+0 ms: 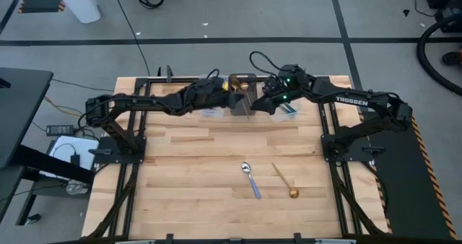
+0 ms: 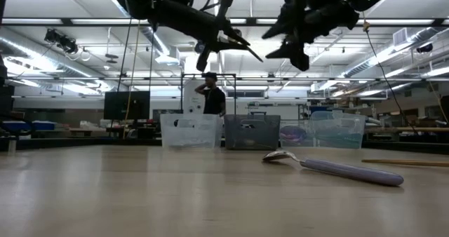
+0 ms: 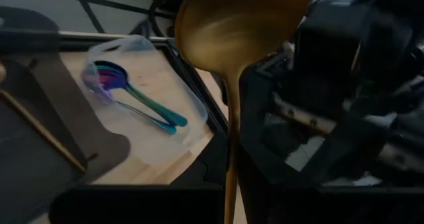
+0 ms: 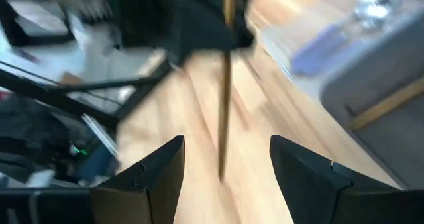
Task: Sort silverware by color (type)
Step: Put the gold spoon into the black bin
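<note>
**Gold spoon held aloft between both arms, over the far bins**

Item 1, nearest you: two spoons lay loose on the table (image 1: pixel 180 164). A lavender-handled spoon (image 1: pixel 250 180) sat at about six o'clock from the grippers, and a gold spoon (image 1: pixel 284 181) lay just beside it toward three o'clock. Neither was touched.

Item 2, mid-air: your left gripper (image 1: pixel 232 99) was pinched shut on a gold spoon (image 3: pixel 232 45), bowl up toward its wrist camera, handle hanging down. Your right gripper (image 4: pixel 225 164) faced it with fingers spread wide, the spoon's handle (image 4: pixel 225 85) hanging just ahead of the gap, not yet gripped.

Item 3, far edge: three bins stood in a row, a clear bin (image 2: pixel 189 130) at nine o'clock, a dark bin (image 2: pixel 251 132) in the middle, and a clear bin (image 3: pixel 142 98) holding rainbow spoons (image 3: pixel 132 98) at three o'clock.

Step in hand, by my reading: a handover or a drop into the dark bin. Next, you would need to line the handle up between the spread fingers, or release squarely over the right bin.
</note>
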`<state>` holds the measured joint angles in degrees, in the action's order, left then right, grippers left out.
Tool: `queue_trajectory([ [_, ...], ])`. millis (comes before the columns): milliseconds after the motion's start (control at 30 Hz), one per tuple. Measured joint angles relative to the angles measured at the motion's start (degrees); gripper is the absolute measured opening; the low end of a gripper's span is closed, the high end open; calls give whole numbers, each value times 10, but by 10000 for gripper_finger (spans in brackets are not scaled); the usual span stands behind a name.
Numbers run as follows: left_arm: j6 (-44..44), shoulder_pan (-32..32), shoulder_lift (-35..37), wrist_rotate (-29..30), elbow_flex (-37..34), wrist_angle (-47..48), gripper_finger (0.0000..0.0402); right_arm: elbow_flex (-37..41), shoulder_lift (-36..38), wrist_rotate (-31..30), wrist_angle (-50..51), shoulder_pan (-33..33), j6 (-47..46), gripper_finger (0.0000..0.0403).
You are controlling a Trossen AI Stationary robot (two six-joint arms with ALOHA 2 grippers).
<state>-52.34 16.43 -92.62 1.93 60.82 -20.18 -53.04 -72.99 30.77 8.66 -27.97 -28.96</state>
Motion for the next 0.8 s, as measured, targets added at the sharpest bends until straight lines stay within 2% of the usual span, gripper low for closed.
queue_trajectory([
  [267, -15, 33, 0, -1, 0, 24, 24, 0, 0, -59, 103, 0, 55, 231],
  [633, -12, 73, 0, -9, 0, 34, 24, 0, 0, -92, 99, 0, 67, 231],
  [800, -11, 90, -12, -8, 0, 33, 24, 0, 0, -134, 100, 1, 81, 231],
])
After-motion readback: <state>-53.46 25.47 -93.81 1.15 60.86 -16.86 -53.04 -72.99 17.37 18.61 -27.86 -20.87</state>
